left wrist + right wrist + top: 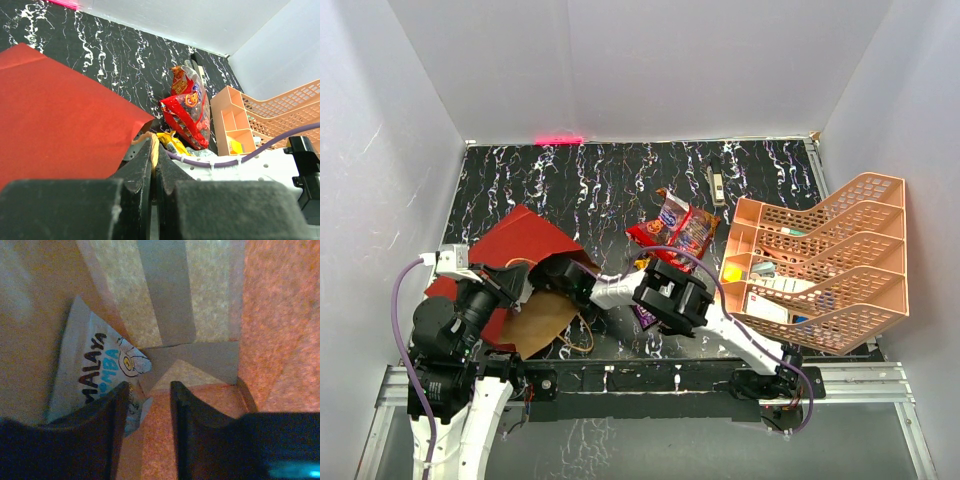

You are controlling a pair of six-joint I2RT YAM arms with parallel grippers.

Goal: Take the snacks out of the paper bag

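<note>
Marbled black table (620,180): closed left fingers (135,170) pinch the paper bag (60,115); right fingers (100,435), half-open inside, flank one corner of a snack packet (95,365), likely light and slippery; grip there.

The paper bag (525,245) lies on its side at the left of the table (580,185), with its mouth toward the right. One packet (95,370) lies inside it, at the bottom. Other snacks (682,228) lie right of the bag, between it and the tiered tray (820,260) at the table's right edge. A pen-like tool (716,180) lies behind them.
</note>
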